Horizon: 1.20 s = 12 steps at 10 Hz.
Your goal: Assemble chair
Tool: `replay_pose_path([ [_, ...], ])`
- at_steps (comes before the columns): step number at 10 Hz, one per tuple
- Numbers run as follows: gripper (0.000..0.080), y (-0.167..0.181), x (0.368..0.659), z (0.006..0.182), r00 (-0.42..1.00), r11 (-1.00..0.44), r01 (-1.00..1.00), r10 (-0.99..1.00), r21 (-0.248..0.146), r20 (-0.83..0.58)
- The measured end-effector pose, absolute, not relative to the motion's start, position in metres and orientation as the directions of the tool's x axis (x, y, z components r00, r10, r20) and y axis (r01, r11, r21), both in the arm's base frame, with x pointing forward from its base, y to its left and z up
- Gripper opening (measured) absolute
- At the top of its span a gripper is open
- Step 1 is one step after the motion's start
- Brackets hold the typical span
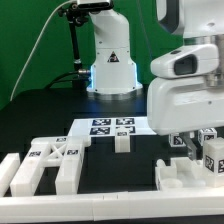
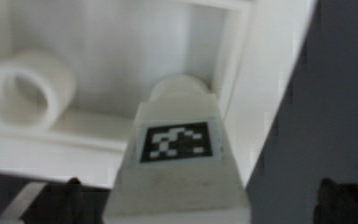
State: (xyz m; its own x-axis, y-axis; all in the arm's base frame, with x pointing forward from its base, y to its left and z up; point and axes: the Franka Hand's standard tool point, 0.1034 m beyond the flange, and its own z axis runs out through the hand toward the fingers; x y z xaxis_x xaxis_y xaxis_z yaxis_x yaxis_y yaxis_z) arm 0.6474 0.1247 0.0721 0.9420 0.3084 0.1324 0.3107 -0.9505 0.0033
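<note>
The chair is loose white tagged parts. In the exterior view a group of slabs lies at the front left. A small block stands mid-table, and a chunky part and a tagged cube lie at the right. My gripper hangs low over the right-hand parts. In the wrist view a tapered white piece with a tag stands between my fingertips. There is a gap on each side, so the gripper is open around it. Behind it lies a white part with a round hole.
The marker board lies flat mid-table in front of the robot base. A white border rail runs along the front edge. Black table shows between the left and right part groups.
</note>
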Motion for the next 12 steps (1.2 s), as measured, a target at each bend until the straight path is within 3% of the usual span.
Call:
replay_pose_path([
  [1, 0.0649, 0.1241, 0.6475, 0.0717, 0.947, -0.955, 0.296, 0.293, -0.001, 0.133],
  [3, 0.0382, 0.1238, 0.6475, 0.0716, 0.947, -0.955, 0.296, 0.293, 0.0, 0.132],
  [4, 0.0382, 0.1234, 0.6475, 0.0715, 0.972, -0.98, 0.2, 0.196, -0.014, 0.132],
  [5, 0.0285, 0.1231, 0.6475, 0.0713, 0.985, -0.992, 0.121, 0.117, -0.025, 0.13],
  [7, 0.0285, 0.1221, 0.6477, 0.0712, 0.991, -0.998, -0.037, -0.043, -0.044, 0.125],
  [9, 0.0285, 0.1201, 0.6477, 0.07, 0.917, -0.925, -0.371, -0.379, -0.084, 0.121],
  [11, 0.0285, 0.1178, 0.648, 0.0717, 0.757, -0.761, -0.639, -0.648, -0.114, 0.08],
  [12, 0.0285, 0.1172, 0.6471, 0.0717, 0.591, -0.591, -0.796, -0.806, -0.127, 0.044],
])
